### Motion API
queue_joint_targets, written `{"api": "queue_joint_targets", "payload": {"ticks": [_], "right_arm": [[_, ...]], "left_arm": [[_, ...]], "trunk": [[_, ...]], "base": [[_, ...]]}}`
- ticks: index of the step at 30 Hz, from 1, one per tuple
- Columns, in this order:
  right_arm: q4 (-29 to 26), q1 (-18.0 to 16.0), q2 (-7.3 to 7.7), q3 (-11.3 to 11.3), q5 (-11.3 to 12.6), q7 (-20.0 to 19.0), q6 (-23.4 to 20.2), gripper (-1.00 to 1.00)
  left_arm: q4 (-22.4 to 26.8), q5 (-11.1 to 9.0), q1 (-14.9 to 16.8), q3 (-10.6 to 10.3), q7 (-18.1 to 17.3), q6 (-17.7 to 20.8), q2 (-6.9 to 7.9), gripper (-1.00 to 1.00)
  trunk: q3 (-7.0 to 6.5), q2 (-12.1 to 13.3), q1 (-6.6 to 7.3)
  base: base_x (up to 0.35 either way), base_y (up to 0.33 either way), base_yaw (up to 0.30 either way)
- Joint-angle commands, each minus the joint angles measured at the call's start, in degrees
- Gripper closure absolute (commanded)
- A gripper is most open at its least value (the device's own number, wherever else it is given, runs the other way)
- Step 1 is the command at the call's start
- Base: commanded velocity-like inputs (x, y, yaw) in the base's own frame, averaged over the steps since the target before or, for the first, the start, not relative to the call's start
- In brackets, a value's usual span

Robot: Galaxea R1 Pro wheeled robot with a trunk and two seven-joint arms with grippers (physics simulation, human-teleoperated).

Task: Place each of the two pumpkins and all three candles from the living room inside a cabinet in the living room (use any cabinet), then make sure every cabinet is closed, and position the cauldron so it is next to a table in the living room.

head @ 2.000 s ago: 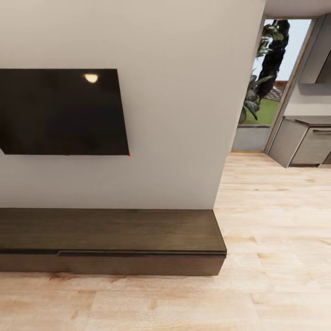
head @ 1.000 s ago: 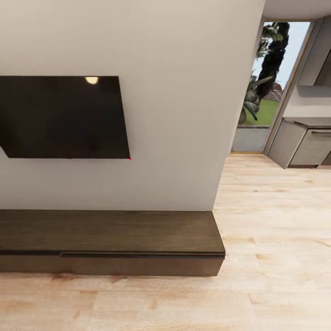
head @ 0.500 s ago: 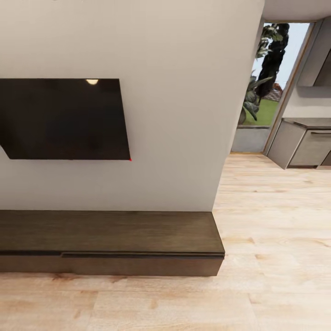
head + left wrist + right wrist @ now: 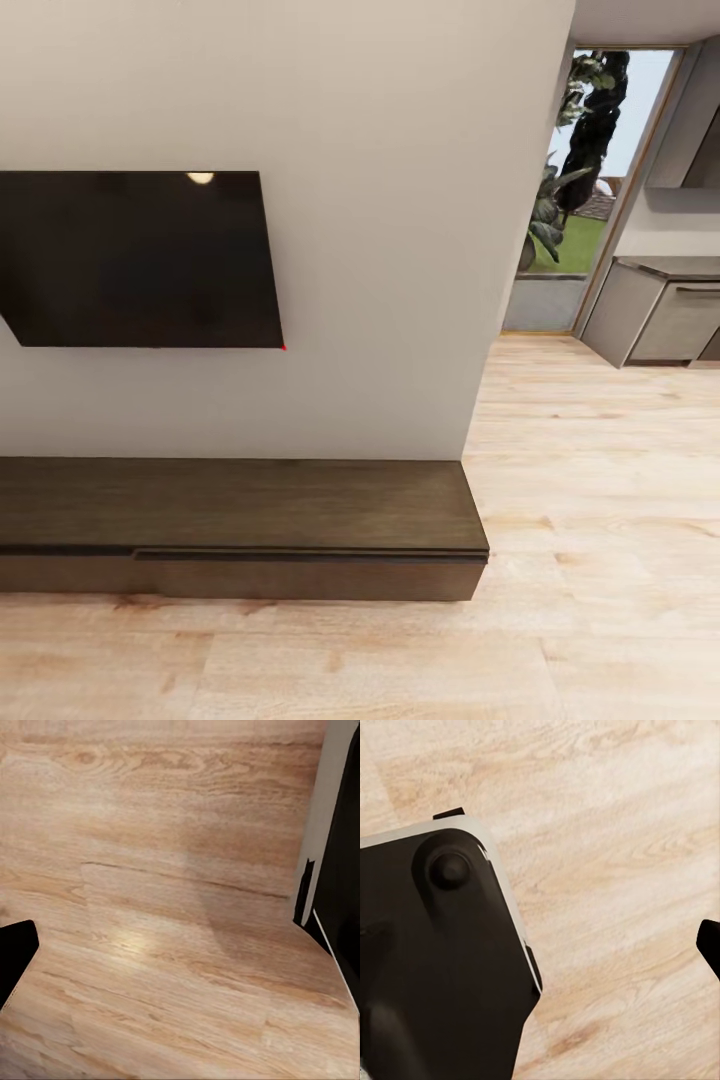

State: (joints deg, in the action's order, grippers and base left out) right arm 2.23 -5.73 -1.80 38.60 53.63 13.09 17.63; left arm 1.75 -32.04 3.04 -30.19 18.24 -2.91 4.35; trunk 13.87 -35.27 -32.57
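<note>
The long, low, dark brown cabinet [image 4: 240, 505] runs along the foot of the white wall in the head view, and its right end stops at the wall's corner. Its handle-less drawer fronts [image 4: 310, 578] look shut and its top is bare. The pumpkins, the candles and the cauldron are out of view. Both wrist views look down on pale wood floor. A black fingertip [image 4: 13, 961] juts in at the edge of the left wrist view. Another dark fingertip [image 4: 709, 945] juts in at the edge of the right wrist view. Neither view shows how wide the jaws stand.
A black TV [image 4: 135, 260] hangs on the wall above the cabinet. Open wood floor [image 4: 590, 520] leads right past the wall's corner to grey kitchen units [image 4: 655, 315] and a glass door with plants [image 4: 580, 170]. The robot's black, white-rimmed body [image 4: 442, 967] shows in the right wrist view.
Over the two seconds the whole head picture has shifted slightly, the TV sitting lower, so the camera moved. In the last half second it is still. Nothing in the room has moved.
</note>
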Motion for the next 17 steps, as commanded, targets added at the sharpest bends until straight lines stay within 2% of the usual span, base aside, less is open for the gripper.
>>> {"api": "queue_joint_targets", "payload": {"ticks": [1,17], "right_arm": [[0.16,-0.07,-0.07,0.43,0.34,0.03,0.23,-1.0],[-0.57,-0.07,0.29,0.35,-0.17,-0.15,0.8,-1.0]], "left_arm": [[0.09,-0.59,0.02,-0.48,0.15,-0.14,0.32,-1.0],[0.11,-0.97,0.03,-0.4,0.04,-0.6,-0.05,-1.0]], "trunk": [[0.08,-0.07,-0.01],[0.08,-0.07,-0.01]], "base": [[0.0,0.0,0.0],[0.0,0.0,0.0]]}}
